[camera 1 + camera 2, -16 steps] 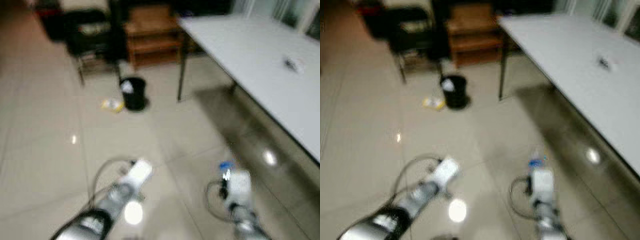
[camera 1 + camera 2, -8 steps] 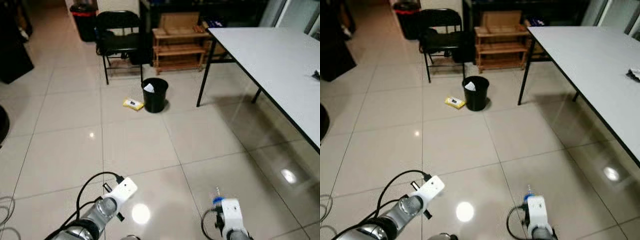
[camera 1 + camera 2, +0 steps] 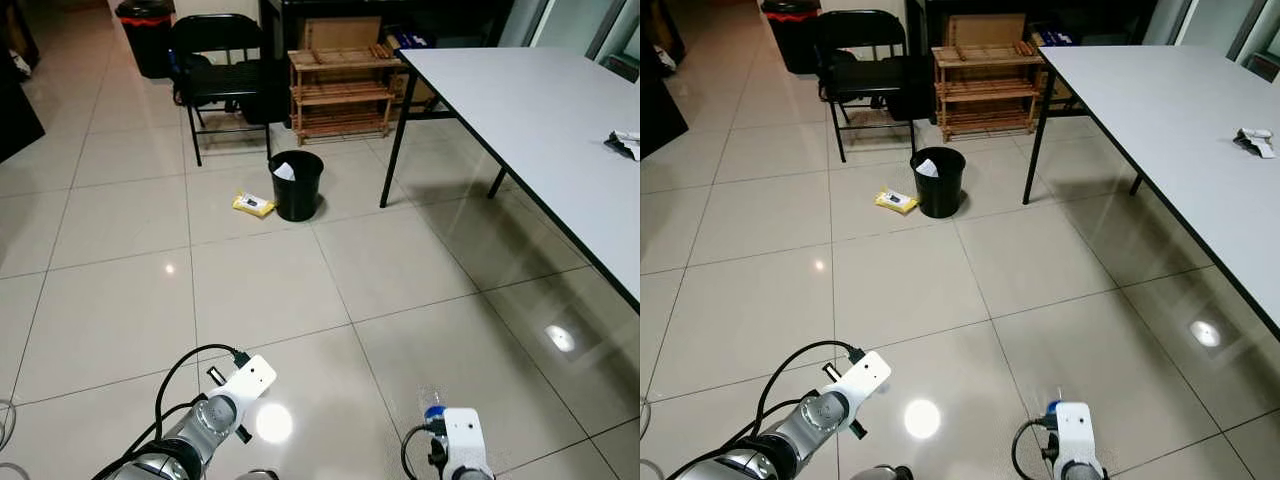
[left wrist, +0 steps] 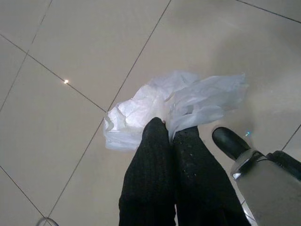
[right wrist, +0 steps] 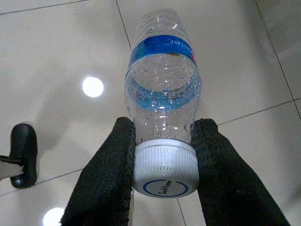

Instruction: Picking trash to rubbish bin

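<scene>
Both grippers carried trash above the tiled floor [image 3: 120, 290], well short of the bin.

The left gripper [image 4: 170, 133] had its two fingers pressed together on a crumpled white plastic bag [image 4: 164, 106], which bunched out past the fingertips. The right gripper [image 5: 164, 141] clamped a clear plastic bottle [image 5: 162, 89] at its neck, one finger on each side just above the white cap [image 5: 164, 172], the blue-labelled body extending beyond them. The black rubbish bin [image 3: 297, 184] stood far ahead beside a table leg, a yellow packet [image 3: 253, 205] lying just beside it.

Two silver arms, white wrist blocks, looping black cables, black textured fingers [image 5: 106, 183], rounded tips
</scene>
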Tool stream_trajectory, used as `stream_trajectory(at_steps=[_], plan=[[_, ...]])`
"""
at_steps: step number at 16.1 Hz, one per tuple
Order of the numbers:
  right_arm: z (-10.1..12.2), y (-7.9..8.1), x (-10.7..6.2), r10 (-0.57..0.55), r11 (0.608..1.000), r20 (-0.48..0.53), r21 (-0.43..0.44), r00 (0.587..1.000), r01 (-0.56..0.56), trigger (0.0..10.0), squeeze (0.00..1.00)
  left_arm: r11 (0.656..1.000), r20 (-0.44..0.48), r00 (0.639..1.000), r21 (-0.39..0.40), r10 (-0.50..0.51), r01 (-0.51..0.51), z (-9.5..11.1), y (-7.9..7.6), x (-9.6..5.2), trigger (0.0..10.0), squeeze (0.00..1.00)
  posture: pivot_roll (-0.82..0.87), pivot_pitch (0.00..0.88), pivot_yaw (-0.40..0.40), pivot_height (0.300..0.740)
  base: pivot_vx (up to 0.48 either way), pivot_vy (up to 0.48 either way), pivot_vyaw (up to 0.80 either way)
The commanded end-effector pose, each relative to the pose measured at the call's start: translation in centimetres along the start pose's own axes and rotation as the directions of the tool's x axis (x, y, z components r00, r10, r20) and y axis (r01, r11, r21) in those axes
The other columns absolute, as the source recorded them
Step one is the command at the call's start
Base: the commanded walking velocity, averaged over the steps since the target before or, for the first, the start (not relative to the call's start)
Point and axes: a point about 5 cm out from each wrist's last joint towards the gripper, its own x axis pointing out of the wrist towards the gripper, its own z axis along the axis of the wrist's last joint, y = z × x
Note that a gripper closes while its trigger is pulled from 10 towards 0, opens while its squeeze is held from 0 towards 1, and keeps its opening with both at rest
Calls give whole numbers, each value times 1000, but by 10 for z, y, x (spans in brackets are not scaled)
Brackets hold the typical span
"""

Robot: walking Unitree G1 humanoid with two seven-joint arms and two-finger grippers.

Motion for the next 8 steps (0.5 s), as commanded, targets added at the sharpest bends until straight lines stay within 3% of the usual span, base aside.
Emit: stream_trajectory(at_steps=[1,3,8], plan=[[1,-1,0,-4,1000,5,14,1000,4,10000,0,1000,16,1000,1,12,-12,3,4,0,10000,0,53,48,-12,740,0,0,0],[3,-2,1,-4,1000,19,-3,1000,5,10000,0,1000,14,1000,12,9,-10,1,3,0,10000,0,53,48,-12,740,0,0,0],[2,-3,0,-11,999,18,-33,1000,12,10000,0,1000,6,1000,24,-7,7,-4,3,-1,10000,0,51,50,-9,740,0,0,800]])
